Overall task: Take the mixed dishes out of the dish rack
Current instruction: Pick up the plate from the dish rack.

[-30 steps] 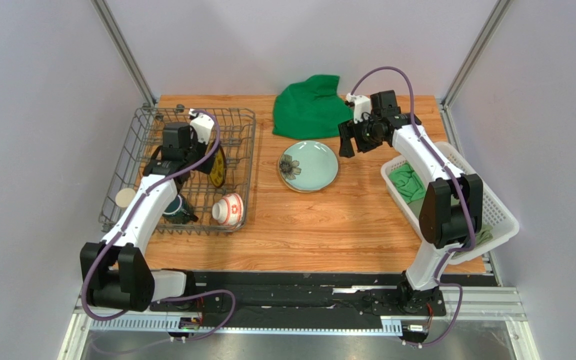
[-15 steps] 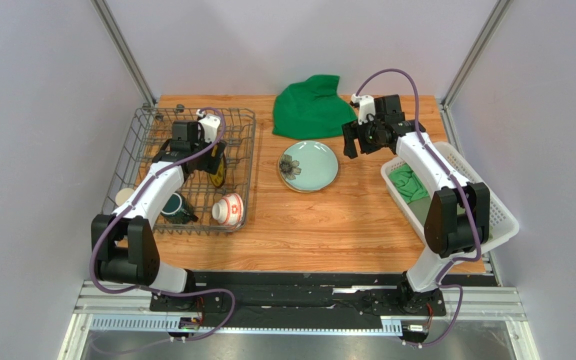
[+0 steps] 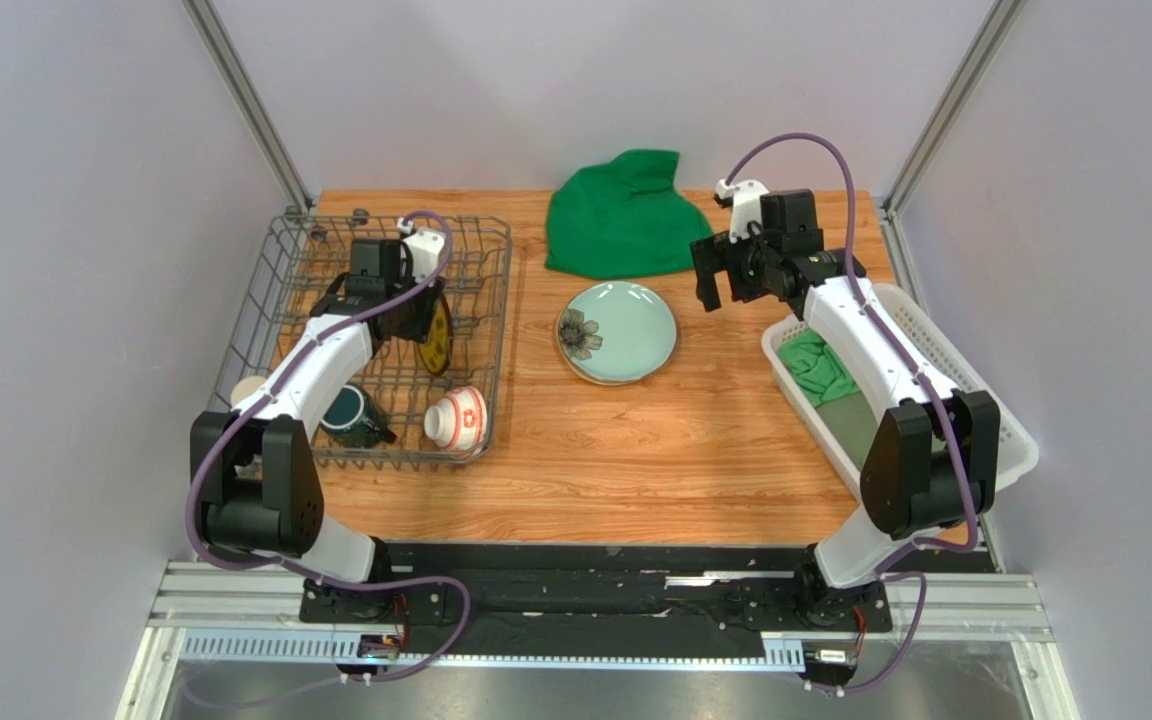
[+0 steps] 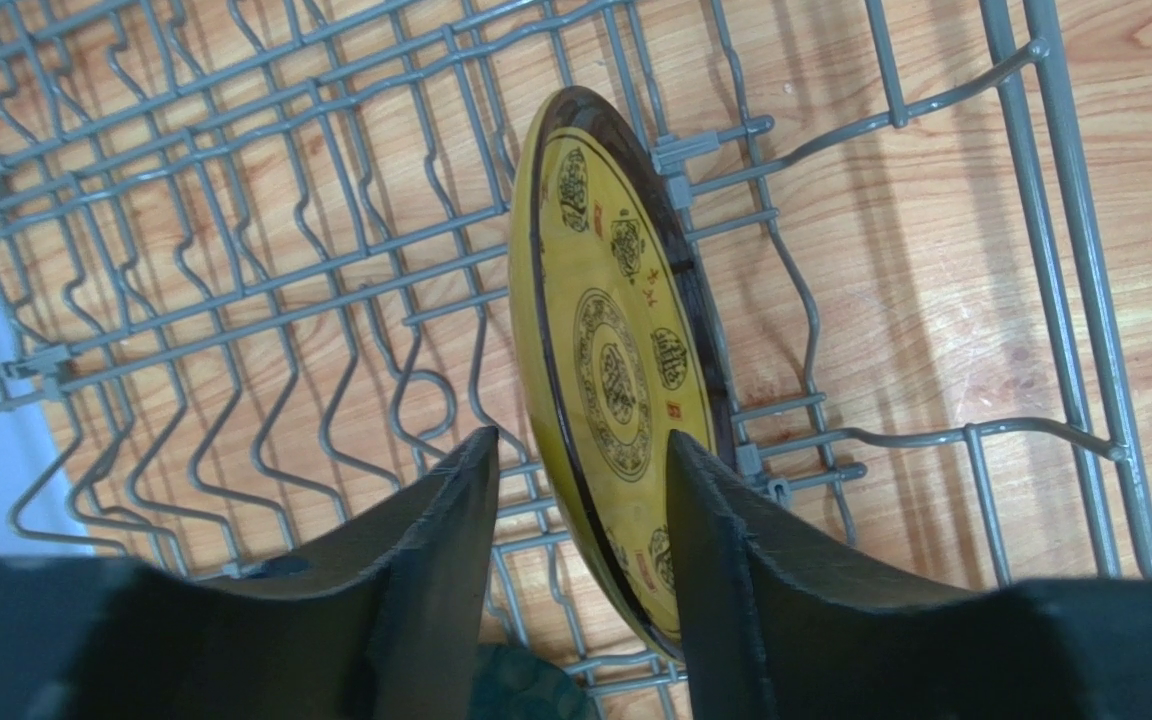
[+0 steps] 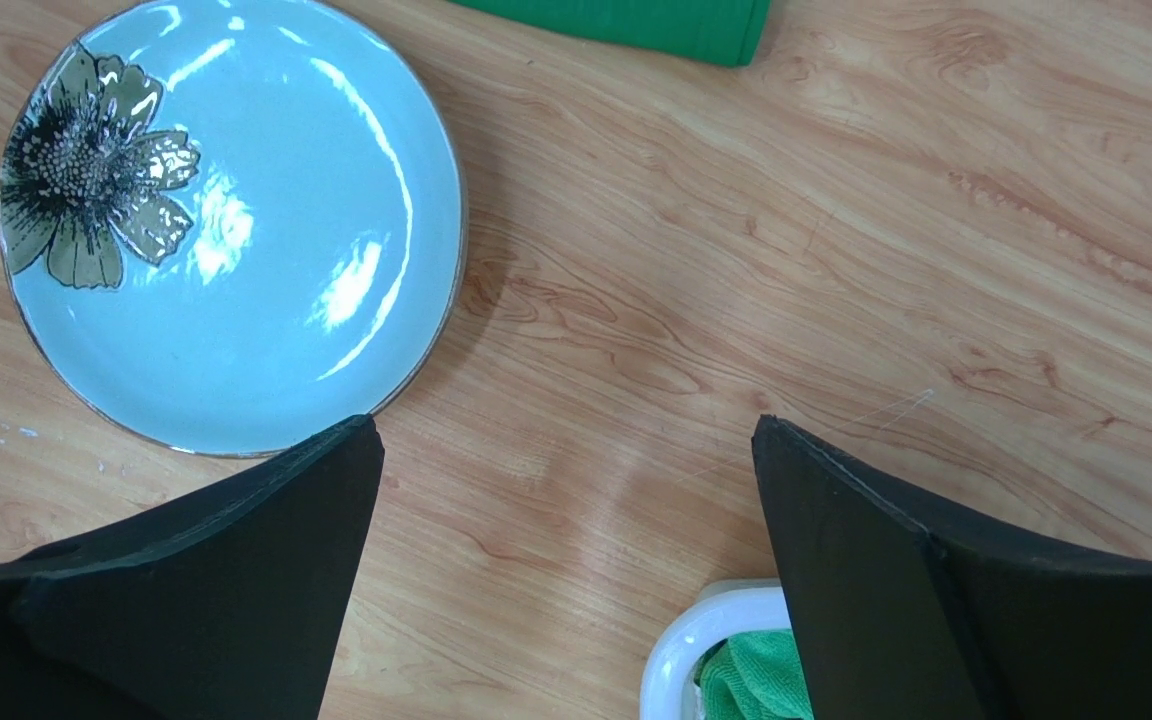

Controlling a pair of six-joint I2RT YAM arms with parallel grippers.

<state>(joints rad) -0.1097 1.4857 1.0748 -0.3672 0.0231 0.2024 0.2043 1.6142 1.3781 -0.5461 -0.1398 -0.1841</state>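
jaws on left gripper (image 4: 582,450) have narrowed astride small yellow-and-dark patterned plate (image 4: 612,360), upright in dish rack (image 3: 485,323); we cannot tell if they pinch. right gripper (image 5: 567,435) spreads wider; pale green plate (image 5: 237,225) unloaded on surface (image 5: 838,225).

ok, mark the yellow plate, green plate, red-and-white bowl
yellow plate (image 4: 615,375): left wrist view, patterned face.
green plate (image 5: 259,225): right wrist view, bare glazed centre.
red-and-white bowl (image 3: 458,420): top view, outer side.

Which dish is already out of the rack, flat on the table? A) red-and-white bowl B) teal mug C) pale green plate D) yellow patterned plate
C: the pale green plate lies flat on the table, outside the dish rack.
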